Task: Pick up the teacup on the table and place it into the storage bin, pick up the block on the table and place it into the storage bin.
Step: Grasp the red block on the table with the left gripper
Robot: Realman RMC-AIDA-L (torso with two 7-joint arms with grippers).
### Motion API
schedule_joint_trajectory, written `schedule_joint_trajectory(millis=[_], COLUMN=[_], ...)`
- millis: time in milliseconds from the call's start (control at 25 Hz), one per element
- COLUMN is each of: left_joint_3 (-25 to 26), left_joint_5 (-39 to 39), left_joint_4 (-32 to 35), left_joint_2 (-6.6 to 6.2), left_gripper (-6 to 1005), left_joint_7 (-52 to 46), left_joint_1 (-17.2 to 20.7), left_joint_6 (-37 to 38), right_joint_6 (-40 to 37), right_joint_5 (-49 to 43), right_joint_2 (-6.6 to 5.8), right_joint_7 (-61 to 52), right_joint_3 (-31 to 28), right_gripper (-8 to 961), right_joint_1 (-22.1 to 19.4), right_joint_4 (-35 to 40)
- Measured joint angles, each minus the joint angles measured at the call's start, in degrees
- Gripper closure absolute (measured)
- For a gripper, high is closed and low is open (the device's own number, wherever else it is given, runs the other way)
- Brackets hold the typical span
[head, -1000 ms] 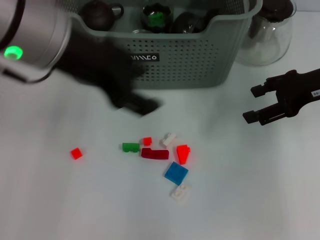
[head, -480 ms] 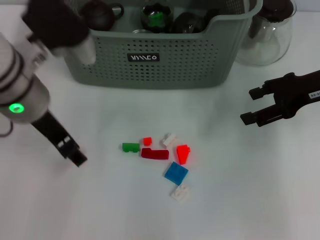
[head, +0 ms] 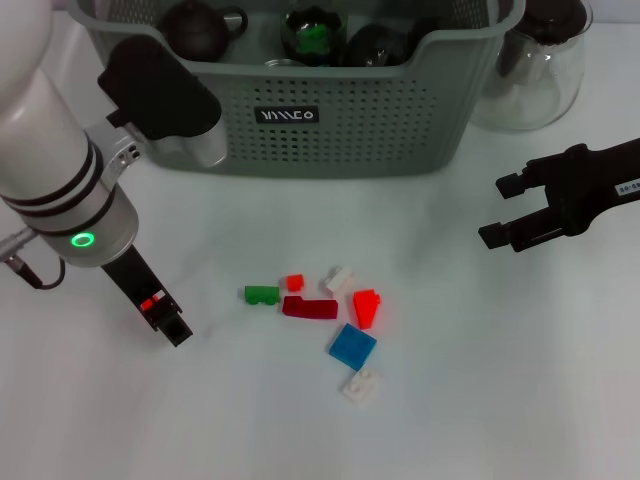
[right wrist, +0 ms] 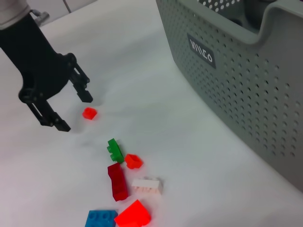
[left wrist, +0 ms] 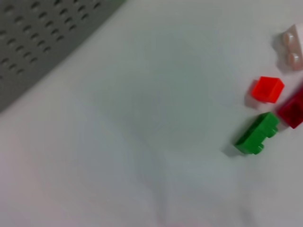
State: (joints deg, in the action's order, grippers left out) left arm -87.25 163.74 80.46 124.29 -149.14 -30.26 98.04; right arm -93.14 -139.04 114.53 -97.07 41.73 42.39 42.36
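Grey-green perforated plastic storage bin (head: pixel 330 120) sits at the far side of the white table (head: pixel 500 380) in my head view, dark teaware inside it and a clear glass pitcher (head: pixel 540 70) just beside its right end. Left gripper (head: pixel 160 315) hangs low over the table on the left, pointing down. A cluster of small blocks lies mid-table: green block (head: pixel 262 294), small red cube (head: pixel 294 282), dark red long brick (head: pixel 310 308), white brick (head: pixel 340 278), red wedge (head: pixel 366 308), blue flat plate (head: pixel 352 345), white flat plate (head: pixel 361 384). Right gripper (head: pixel 505 215) hovers on the right, fingers spread, holding nothing.

Left wrist view: I see bin wall, green block, red cube, edges of the dark red and white bricks.

Right wrist view: the left gripper has its fingers apart, a separate tiny red block (right wrist: pixel 89 113) lying on the table between the fingertips, not clamped. The cluster lies near, the bin well apart.
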Motion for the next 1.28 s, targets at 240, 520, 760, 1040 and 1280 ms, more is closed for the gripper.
schedule_joint_trajectory(millis=[240,520,760,1040,1280], left_joint_3=[0.32,1.15,1.88,3.12,3.20], left_joint_5=[0.05,0.14,0.12,0.09,0.09], left_joint_4=[-2.35,-4.88,-6.46,-7.39,-8.73], left_joint_2=[-0.19,-0.51,-0.87,-0.99,-1.06], left_gripper=[262,263,264,342,480], left_joint_7=[1.25,2.23,2.74,2.98,3.26], left_joint_1=[-0.22,-1.01,-1.40,-1.60,-1.94], left_joint_6=[-2.02,-3.92,-4.72,-4.85,-5.40], right_joint_6=[-0.03,-0.03,-0.03,-0.03,-0.03], right_joint_5=[0.00,0.00,0.00,0.00,0.00], right_joint_2=[-0.01,-0.01,-0.01,-0.01,-0.01], right_joint_7=[-0.12,-0.20,-0.24,-0.31,-0.31], right_joint_3=[-0.04,-0.11,-0.15,-0.15,-0.10], right_gripper=[44,45,45,44,44], right_joint_1=[-0.07,-0.24,-0.29,-0.30,-0.30], right_joint_4=[0.00,0.00,0.00,0.00,0.00])
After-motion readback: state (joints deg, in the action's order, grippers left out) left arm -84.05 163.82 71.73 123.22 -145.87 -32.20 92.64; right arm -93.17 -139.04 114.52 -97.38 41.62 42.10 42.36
